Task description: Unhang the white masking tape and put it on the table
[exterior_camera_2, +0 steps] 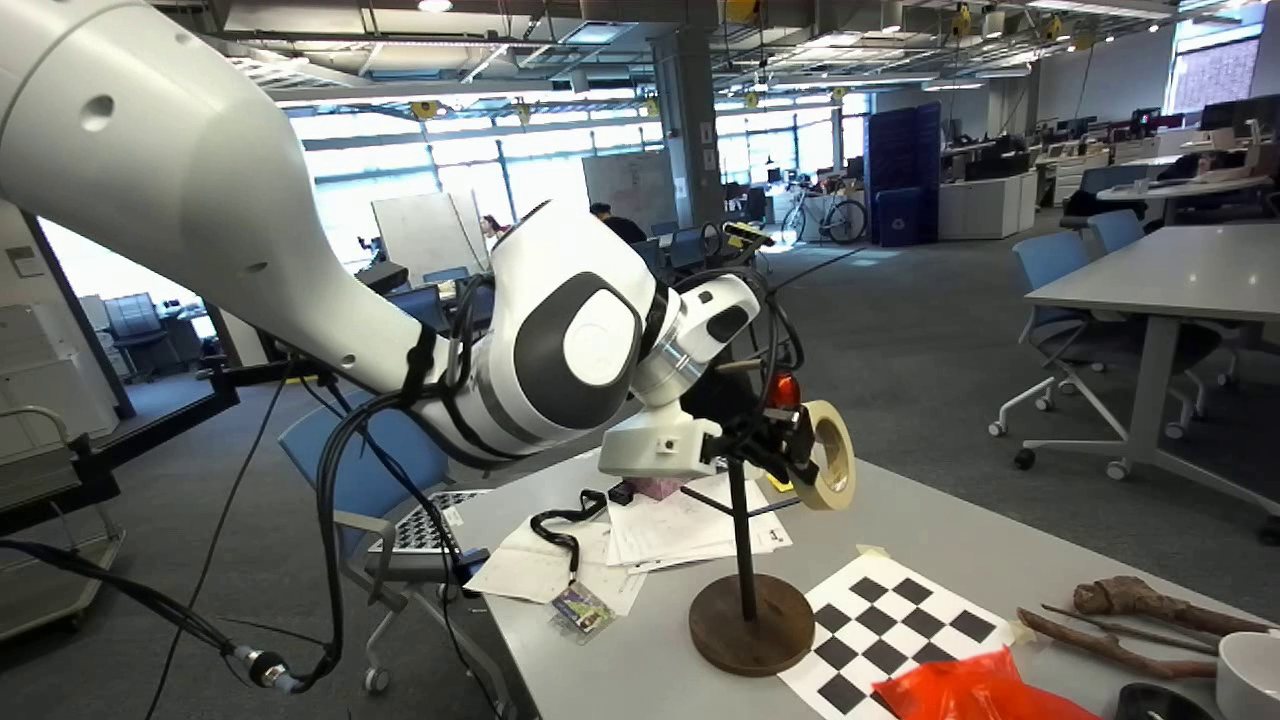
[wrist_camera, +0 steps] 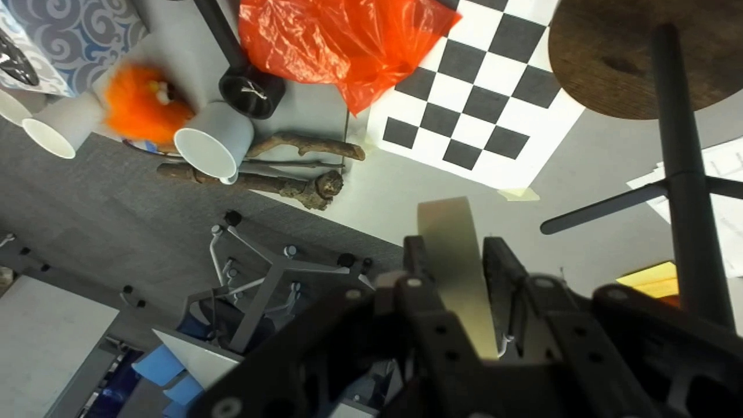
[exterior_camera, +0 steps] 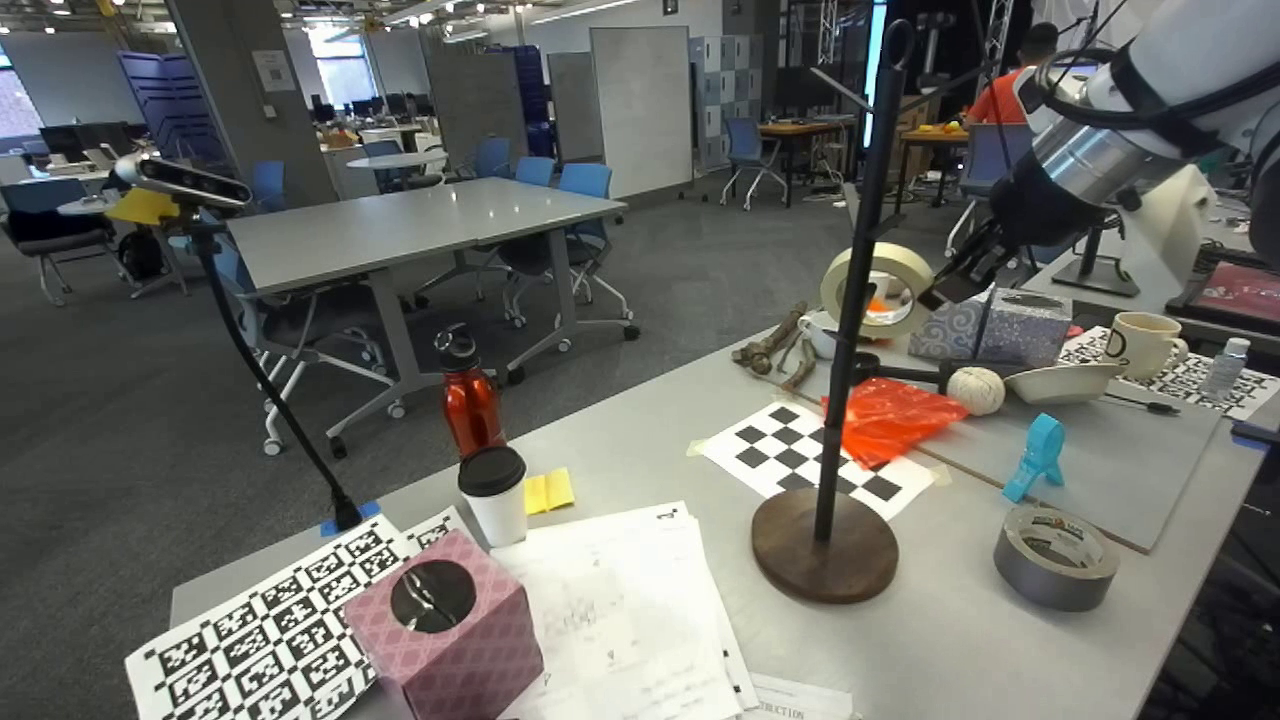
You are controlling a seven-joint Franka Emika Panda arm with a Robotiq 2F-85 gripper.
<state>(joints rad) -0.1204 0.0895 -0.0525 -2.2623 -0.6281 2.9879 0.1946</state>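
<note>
Indoors, cluttered table (exterior_camera: 940,640), grey floor (exterior_camera: 720,260), blue chairs (exterior_camera: 585,180)

the masking tape (wrist_camera: 455,271) is a cream ring with a wide centre hole, pinched in the gripper (wrist_camera: 454,242), clear of the tabletop (exterior_camera: 640,460). in both exterior views the ring sits upright, right of centre, and the flat, pale grey tabletop spreads across the lower frame; in the wrist view the ring's outer band slants through the lower middle.
</note>
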